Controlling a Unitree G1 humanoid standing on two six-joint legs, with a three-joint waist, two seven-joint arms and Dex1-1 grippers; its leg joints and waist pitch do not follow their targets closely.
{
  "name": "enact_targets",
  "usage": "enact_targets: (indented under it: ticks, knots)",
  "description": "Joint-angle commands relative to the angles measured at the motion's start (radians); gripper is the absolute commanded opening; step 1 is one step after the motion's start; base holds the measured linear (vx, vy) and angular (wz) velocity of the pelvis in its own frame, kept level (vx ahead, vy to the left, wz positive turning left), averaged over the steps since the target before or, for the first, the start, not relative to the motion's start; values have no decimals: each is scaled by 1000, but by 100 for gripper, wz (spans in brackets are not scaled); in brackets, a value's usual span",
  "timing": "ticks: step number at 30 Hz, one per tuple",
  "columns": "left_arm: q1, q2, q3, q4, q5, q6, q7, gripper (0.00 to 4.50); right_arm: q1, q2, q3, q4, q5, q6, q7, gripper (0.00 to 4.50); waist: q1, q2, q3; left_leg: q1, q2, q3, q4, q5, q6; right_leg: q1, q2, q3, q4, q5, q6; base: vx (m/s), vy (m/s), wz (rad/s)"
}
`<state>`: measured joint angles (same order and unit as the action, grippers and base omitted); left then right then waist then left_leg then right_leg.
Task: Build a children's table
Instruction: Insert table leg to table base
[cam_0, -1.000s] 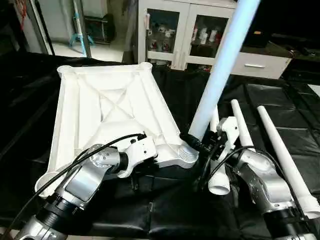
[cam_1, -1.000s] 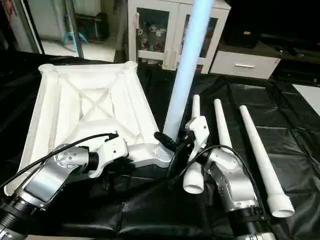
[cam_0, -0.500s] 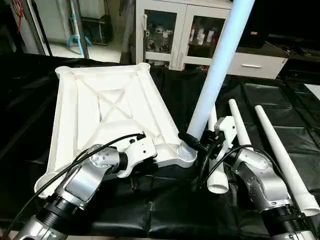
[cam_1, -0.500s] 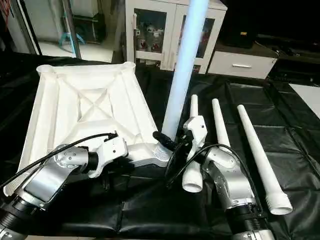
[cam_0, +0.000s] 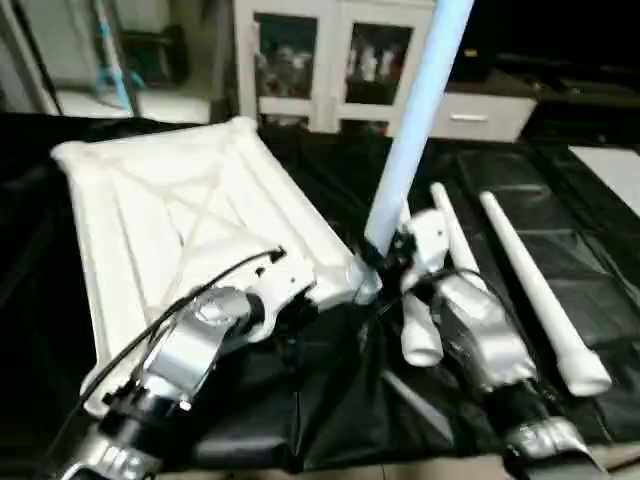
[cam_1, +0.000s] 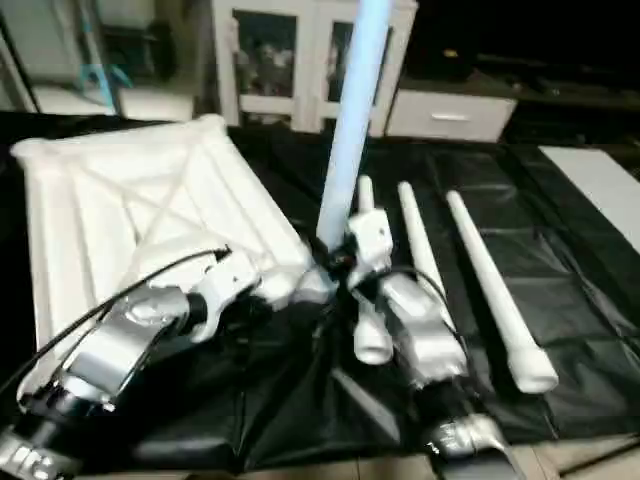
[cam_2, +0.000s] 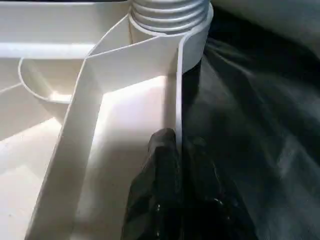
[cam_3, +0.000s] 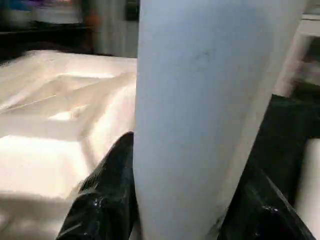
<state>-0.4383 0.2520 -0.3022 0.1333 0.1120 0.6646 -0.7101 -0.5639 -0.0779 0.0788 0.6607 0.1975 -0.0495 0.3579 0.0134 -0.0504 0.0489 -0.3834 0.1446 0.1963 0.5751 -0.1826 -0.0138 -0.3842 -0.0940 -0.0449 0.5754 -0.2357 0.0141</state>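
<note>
While upside down on black sheet (cam_0: 600, 290), tabletop (cam_0: 150, 210) fills left half of frame, ribs up. Left gripper (cam_2: 175, 150) pinched on thin rim of tabletop beside near corner socket (cam_2: 170, 15). Right gripper (cam_3: 180, 200) clamped round upright leg (cam_0: 415, 120) at frame centre, foot at same socket. Three spare legs (cam_0: 535, 290) flat on sheet at right.

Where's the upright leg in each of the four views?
Left eye view: upright leg rises right of centre, from the tabletop's near right corner.
Right eye view: same leg, just right of centre.
Left wrist view: its ribbed base sits in the corner socket.
Right wrist view: its shaft between the right tool's fingers.
Shared landmark: that corner socket.
</note>
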Motion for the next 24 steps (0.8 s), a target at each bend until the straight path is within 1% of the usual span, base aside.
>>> enact_targets:
  ticks: [1,2,3,4,5,6,7,8,9,10,11,12,13,14,15,16,17,18,19,20,21,23,24]
  knots:
    - [-35,-42,38,-35,-29,25,43,0,7,-26,-69,148,-54,48,-148,184,-7,14,-47,39,86,-69,-109,-647,-143,-12,-65,29,-76,-369,-119,0,0,0]
    - [-62,-81,53,-16,-16,53,99,0,-28,-3,-76,189,-53,46,-205,184,-9,-2,-48,36,87,-64,-106,-619,-133,-12,-67,31,-78,-339,-125,0,0,0]
    - [-62,-81,53,-16,-16,53,99,0,-28,-3,-76,189,-53,46,-205,184,-10,-1,-43,33,86,-62,-104,-599,-125,-13,-70,34,-76,-323,-133,0,0,0]
    - [-86,-116,61,6,5,66,159,0,-61,19,-81,225,-58,35,-267,184,-5,-7,-43,33,85,-53,-97,-547,-96,-13,-74,39,-82,-306,-139,0,0,0]
    - [-90,-124,64,10,9,68,175,0,-68,25,-82,235,-59,29,-282,184,-5,-6,-43,30,86,-53,-97,-528,-90,-11,-76,41,-78,-296,-142,0,0,0]
    - [-99,-146,72,21,19,71,216,0,-89,41,-86,260,-64,13,-320,184,-3,-8,-46,27,87,-51,-97,-482,-81,-6,-75,41,-73,-260,-147,0,0,0]
    - [-102,-156,75,24,24,72,235,0,-98,48,-88,272,-66,4,-337,184,0,-8,-49,26,87,-50,-96,-450,-77,-2,-76,40,-69,-229,-152,0,0,0]
    - [-107,-183,87,29,32,71,285,0,-121,66,-93,301,-66,-16,-383,184,7,-12,-55,23,88,-44,-91,-364,-57,6,-76,42,-62,-141,-160,0,0,0]
    - [-107,-185,89,29,33,71,290,0,-123,68,-94,303,-66,-19,-388,184,10,-12,-55,22,88,-39,-88,-329,-44,5,-75,42,-58,-103,-165,0,0,0]
    - [-107,-206,99,27,38,70,328,0,-137,79,-92,319,-73,-40,-432,184,15,-14,-52,25,90,-35,-87,-319,-25,0,-72,41,-59,-113,-170,0,0,0]
    - [-110,-217,107,28,37,74,349,0,-147,84,-93,337,-77,-52,-448,184,16,-17,-50,21,88,-35,-83,-352,-22,-4,-70,41,-64,-191,-158,0,0,0]
    - [-114,-228,119,30,36,75,375,0,-157,90,-93,353,-83,-66,-467,184,21,-24,-55,20,87,-34,-80,-346,-23,-2,-73,41,-64,-211,-146,0,0,0]
    - [-121,-242,136,35,34,75,411,0,-170,99,-94,375,-90,-82,-488,184,23,-24,-59,19,87,-34,-78,-323,-20,0,-74,41,-60,-189,-147,50,-32,-3]
    - [-126,-247,146,40,33,72,431,0,-176,104,-94,383,-93,-87,-497,184,27,-22,-62,19,87,-31,-74,-275,-7,-2,-67,40,-55,-133,-154,54,-35,0]
    - [-131,-248,152,44,32,69,440,0,-178,108,-93,386,-95,-90,-502,184,27,-24,-62,17,84,-26,-70,-230,15,-1,-64,39,-49,-75,-165,54,-35,0]
    - [-135,-248,156,48,32,71,444,0,-184,113,-94,397,-94,-97,-502,184,34,-23,-65,17,84,-24,-64,-175,37,4,-63,39,-39,-4,-176,62,-32,1]
    - [-138,-247,157,51,33,72,445,0,-188,117,-96,405,-92,-103,-500,184,35,-25,-66,15,83,-22,-62,-146,49,6,-62,38,-35,32,-183,62,-25,-3]
    - [-138,-247,157,51,33,72,445,0,-188,117,-96,405,-92,-103,-500,184,38,-23,-66,13,83,-21,-59,-103,70,10,-59,37,-28,82,-196,62,-25,-3]
    - [-140,-245,156,54,33,77,442,0,-198,122,-100,425,-96,-120,-502,184,42,-23,-68,18,82,-17,-54,-74,84,10,-58,36,-24,116,-208,0,0,0]
    - [-139,-242,154,53,34,79,438,0,-201,124,-102,429,-95,-123,-498,184,42,-24,-68,17,82,-17,-53,-65,91,11,-58,36,-22,126,-213,0,0,0]
    - [-139,-241,152,52,33,81,437,0,-205,125,-103,436,-93,-129,-497,184,44,-23,-66,16,83,-15,-54,-65,97,13,-58,36,-24,115,-218,0,0,0]
    - [-131,-236,144,45,30,86,424,0,-208,129,-113,439,-78,-141,-479,184,45,-23,-64,19,85,-15,-56,-103,89,11,-58,37,-29,61,-215,0,0,0]
    - [-128,-236,142,42,29,89,423,0,-212,129,-115,444,-77,-148,-473,184,45,-22,-62,21,86,-16,-58,-128,77,9,-58,37,-33,22,-208,0,0,0]
